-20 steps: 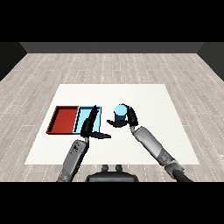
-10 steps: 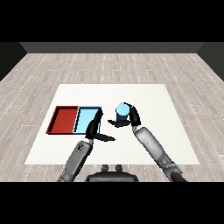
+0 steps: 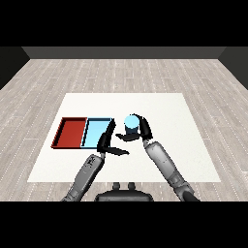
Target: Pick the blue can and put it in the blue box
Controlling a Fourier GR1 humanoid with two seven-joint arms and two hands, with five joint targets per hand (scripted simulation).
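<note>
The right robot hand (image 3: 141,130) curls round the cylindrical blue can (image 3: 131,123); the left robot hand (image 3: 107,141) spreads open beside the shallow blue tray (image 3: 95,131).

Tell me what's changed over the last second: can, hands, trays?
The right hand, curled round the blue can, has carried it slightly left toward the light blue tray. The left hand shifted right, onto that tray's right edge. Both trays, red tray included, stayed put.

Both grey forearms rise from the lower corners toward frame centre. The right hand (image 3: 140,130) has its fingers curled; the left hand (image 3: 107,142) has straight fingers, thumb spread sideways.
</note>
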